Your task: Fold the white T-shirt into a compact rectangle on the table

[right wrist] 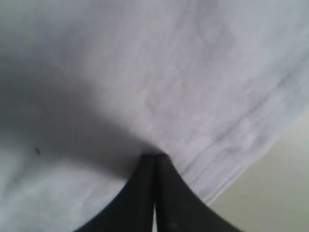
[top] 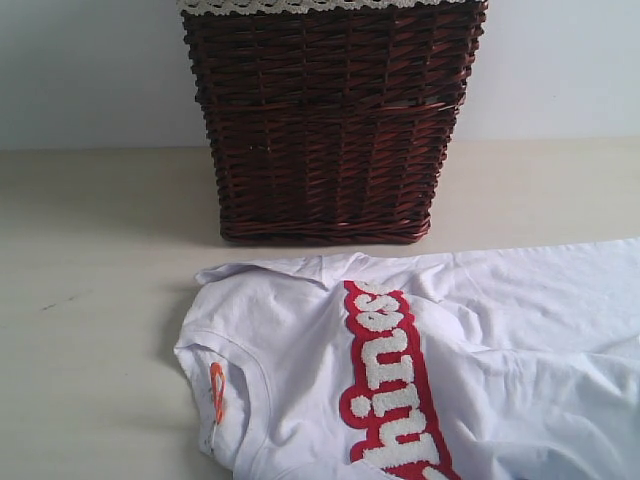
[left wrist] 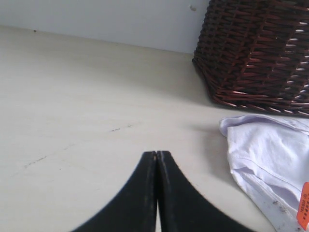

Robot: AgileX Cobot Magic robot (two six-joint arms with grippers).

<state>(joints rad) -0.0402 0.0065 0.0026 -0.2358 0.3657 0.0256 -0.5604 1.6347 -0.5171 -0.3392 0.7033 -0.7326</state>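
The white T-shirt (top: 500, 340) lies spread on the table (top: 90, 300), its red-outlined lettering (top: 390, 380) up and its orange tag (top: 217, 390) at the neck. Neither gripper shows in the exterior view. My left gripper (left wrist: 157, 153) is shut with nothing in it, well above bare table (left wrist: 72, 96), apart from the shirt's shoulder (left wrist: 270, 159) and tag (left wrist: 304, 208). My right gripper (right wrist: 155, 155) is shut, its tips right at the shirt's cloth (right wrist: 169, 72) close to a stitched hem (right wrist: 241, 145). No cloth shows between the jaws.
A dark wicker basket (top: 325, 130) with a lace-trimmed liner (top: 320, 6) stands just behind the shirt, against a pale wall; it also shows in the left wrist view (left wrist: 256, 48). Bare table (right wrist: 285, 179) lies beyond the hem.
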